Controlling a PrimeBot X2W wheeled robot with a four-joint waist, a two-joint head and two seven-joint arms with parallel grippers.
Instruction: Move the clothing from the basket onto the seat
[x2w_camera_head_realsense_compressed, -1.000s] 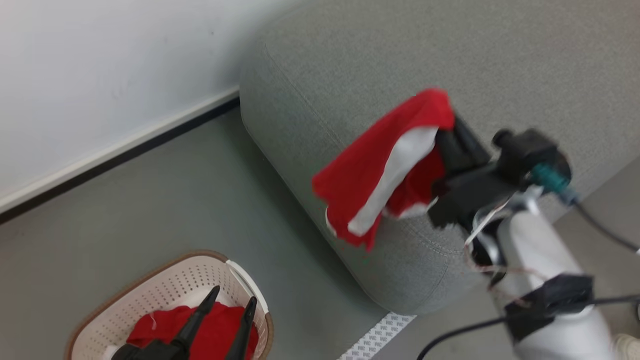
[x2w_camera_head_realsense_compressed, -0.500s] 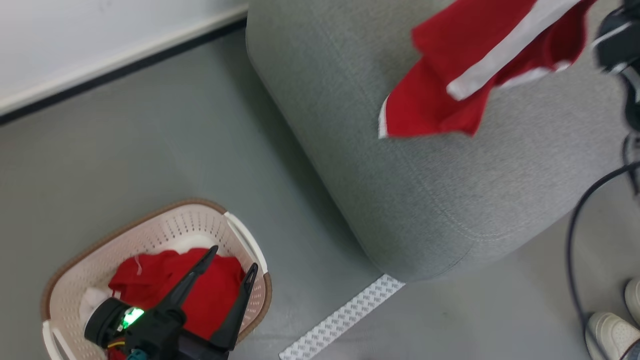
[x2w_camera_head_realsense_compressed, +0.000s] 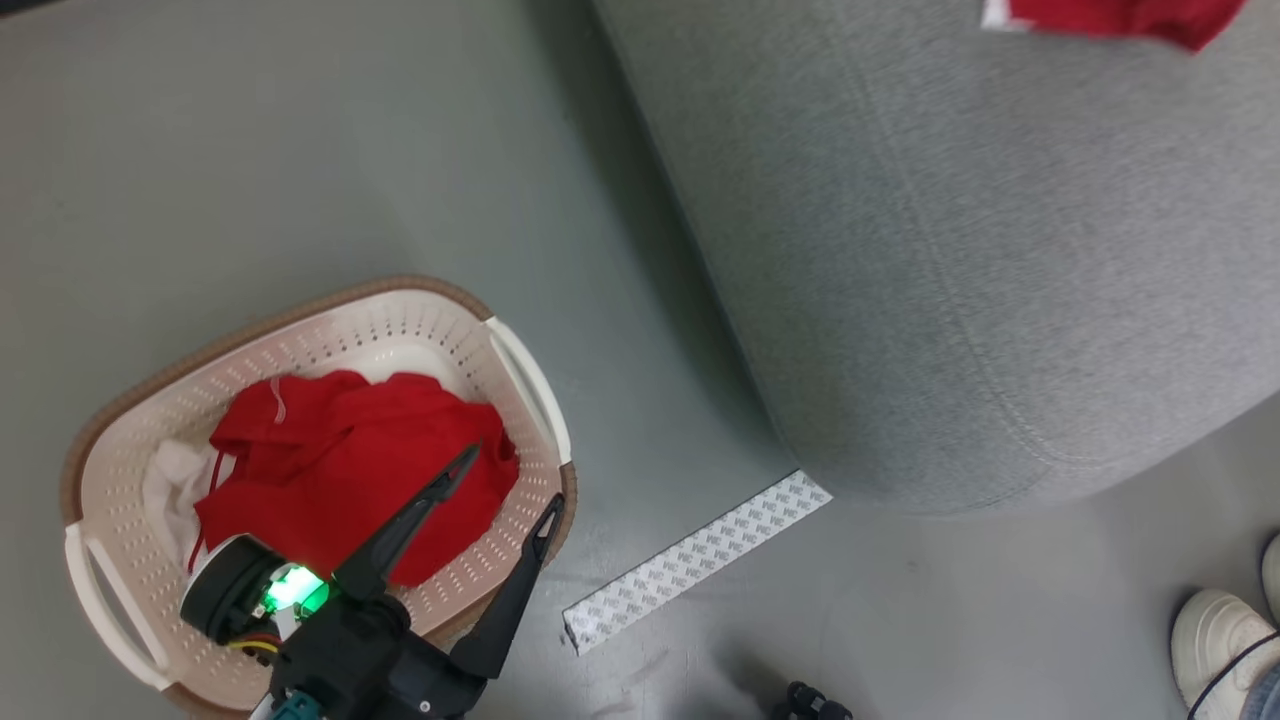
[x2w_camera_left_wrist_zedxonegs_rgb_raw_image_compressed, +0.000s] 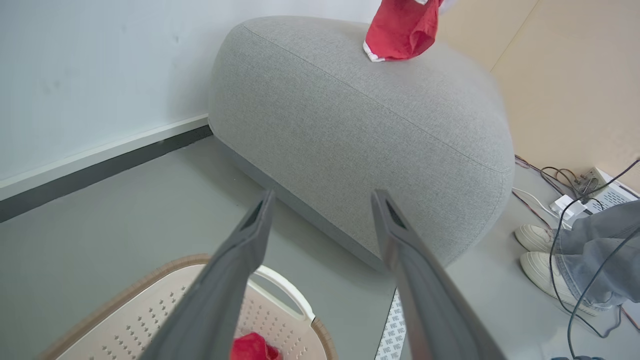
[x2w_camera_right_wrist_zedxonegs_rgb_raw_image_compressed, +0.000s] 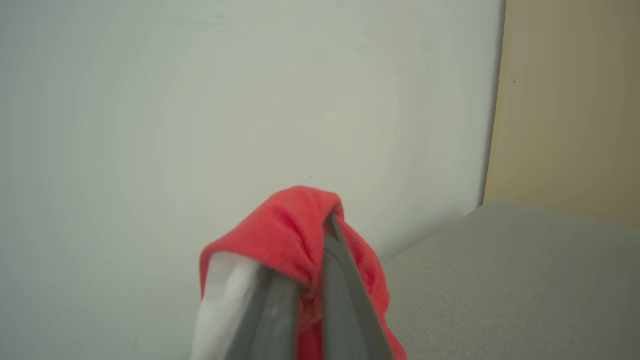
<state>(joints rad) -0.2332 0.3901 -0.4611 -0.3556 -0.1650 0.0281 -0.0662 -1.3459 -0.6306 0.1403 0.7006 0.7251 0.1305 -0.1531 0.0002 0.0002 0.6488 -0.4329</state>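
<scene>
1. Clothing (x2w_camera_head_realsense_compressed: 350, 450): red fabric with white panels, in two lots. The main bundle lies inside the basket (x2w_camera_head_realsense_compressed: 420, 345), which stands on the floor at 8 o'clock in the head view.
2. Single garment (x2w_camera_right_wrist_zedxonegs_rgb_raw_image_compressed: 295, 230): at 1 o'clock in the head view, hanging over the top of the seat (x2w_camera_head_realsense_compressed: 950, 250). Whether its hem touches the cushion cannot be told.
3. Right gripper (x2w_camera_right_wrist_zedxonegs_rgb_raw_image_compressed: 315, 250): fingers closed almost together, with cloth pinched between them and draped over their tips.
4. Left gripper (x2w_camera_head_realsense_compressed: 512, 480): fingers spread wide and holding nothing, poised over the basket's 4 o'clock rim.
5. Step in hand, as judged: lay the single garment on the seat. Lower it until the fabric pools on the cushion, well in from the rounded edge. Then part the fingers fully and lift straight away, so the plush cloth does not snag on a fingertip.
6. Caution: the cushion's side curves away steeply. Cloth let go near its 7 o'clock edge would likely slide to the floor.
7. Nearby items: a person's shoe (x2w_camera_head_realsense_compressed: 1215, 640) at 4 o'clock and a patterned tape strip (x2w_camera_head_realsense_compressed: 700, 560) at 6 o'clock, both well apart from the drop point.
</scene>
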